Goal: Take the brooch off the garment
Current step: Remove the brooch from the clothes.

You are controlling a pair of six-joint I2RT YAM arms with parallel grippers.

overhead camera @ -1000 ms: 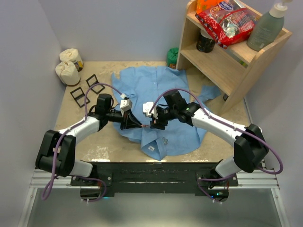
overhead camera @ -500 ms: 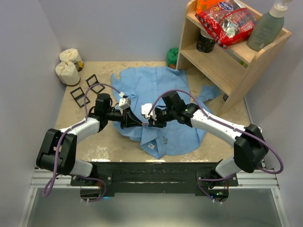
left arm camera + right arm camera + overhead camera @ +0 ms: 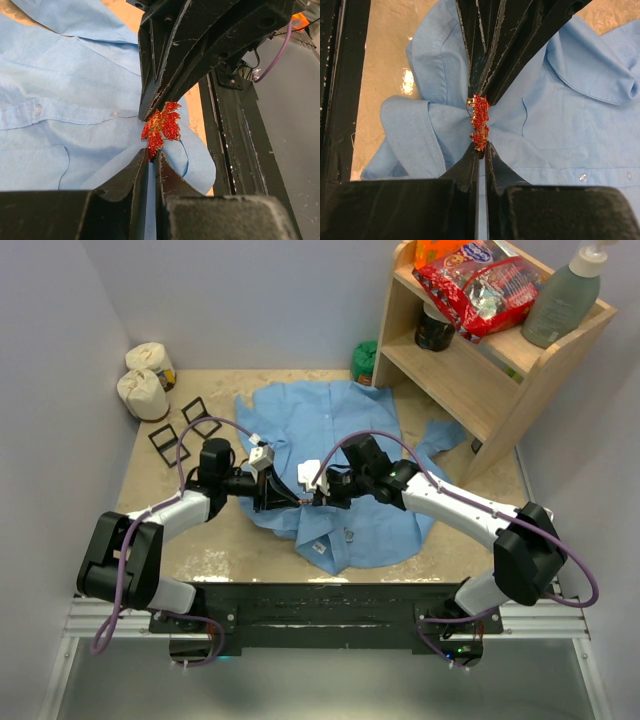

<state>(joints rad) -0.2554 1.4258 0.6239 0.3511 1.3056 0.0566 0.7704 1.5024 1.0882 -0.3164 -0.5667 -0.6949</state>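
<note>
The left arm (image 3: 180,508) lies low over the surface (image 3: 200,545), stretched from its base at the near left edge toward the middle, with the forearm close to level and the left gripper (image 3: 288,498) pointing right. The right arm (image 3: 455,505) reaches in from the near right corner, its forearm slanting down toward the middle and the right gripper (image 3: 317,498) pointing left. The two grippers meet tip to tip over the near part of the garment (image 3: 320,420), which lies spread on the surface with its collar end toward the arms' bases.

The left gripper's fingers stand almost together, clamped on one end of the brooch (image 3: 161,126), a red and gold leaf-shaped pin. The blue cloth lies in folds below the grippers. The right gripper's fingers are pressed together on the opposite end of the brooch, their tips nearly touching those of the left gripper. The brooch sits between the two sets of fingertips; whether its pin is free of the cloth cannot be told
</note>
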